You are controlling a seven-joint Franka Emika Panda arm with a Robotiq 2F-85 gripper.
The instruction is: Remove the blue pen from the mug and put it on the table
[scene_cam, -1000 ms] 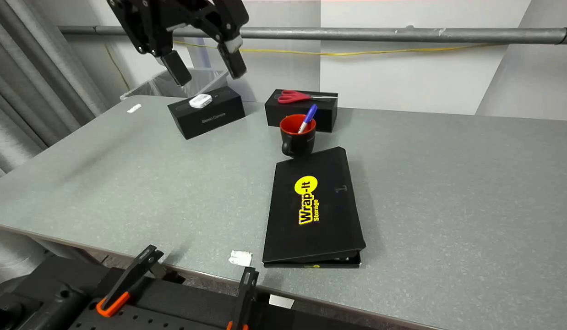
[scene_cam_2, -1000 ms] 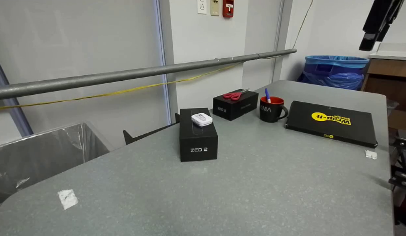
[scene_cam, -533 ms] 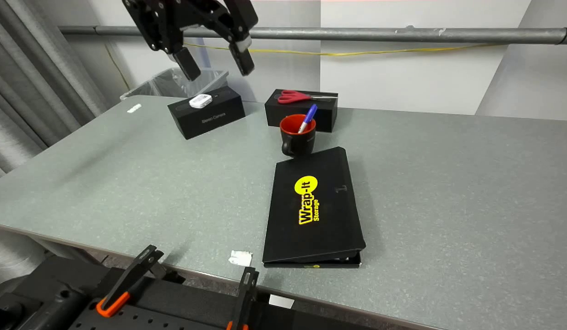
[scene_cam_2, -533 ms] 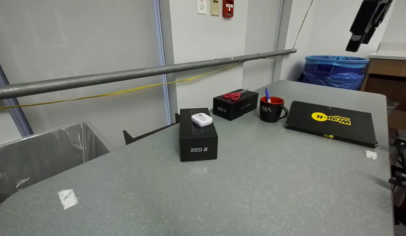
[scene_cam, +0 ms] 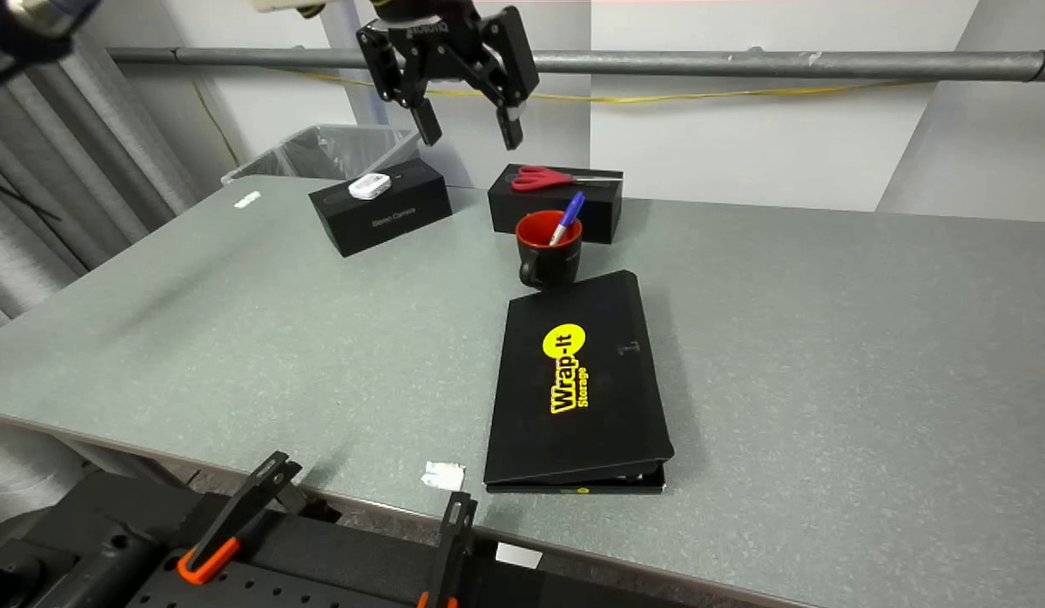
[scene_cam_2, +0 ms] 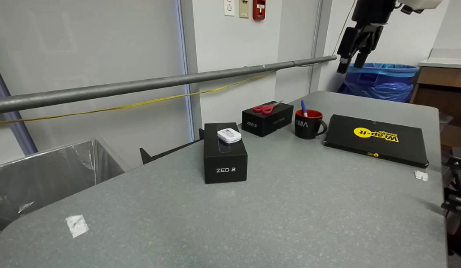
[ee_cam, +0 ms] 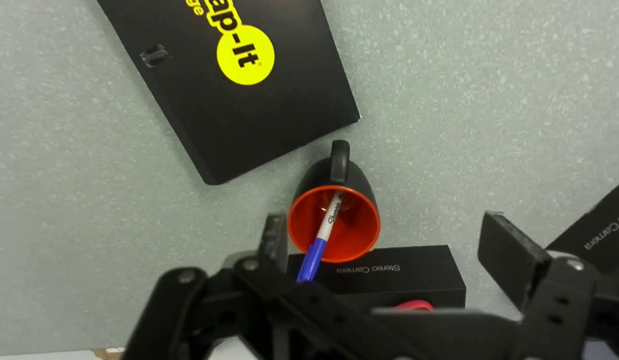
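Observation:
The blue pen (scene_cam: 571, 213) has a blue cap and a white barrel. It leans inside the mug (scene_cam: 549, 267), cap up and sticking out over the rim. The mug is black outside and red-orange inside, upright on the grey table (scene_cam: 362, 355). Both also show in an exterior view, the pen (scene_cam_2: 304, 107) and the mug (scene_cam_2: 306, 128). My gripper (scene_cam: 471, 138) is open and empty, high above the table. In the wrist view my gripper (ee_cam: 383, 235) has its fingers wide apart. The pen (ee_cam: 314, 255) and mug (ee_cam: 357, 227) show near the left finger, and the cap's end is hidden behind it.
A black folder (scene_cam: 607, 405) with a yellow logo lies close to the mug's handle side. A black box (scene_cam: 598, 211) with red scissors (scene_cam: 539, 177) stands behind the mug. Another black box (scene_cam_2: 226, 163) bears a white case (scene_cam_2: 229, 136). A pipe (scene_cam: 742, 63) runs along the wall.
My gripper has moved right in one exterior view and left and lower in another, nearer the mug. It stays open. The pen and mug have not moved.

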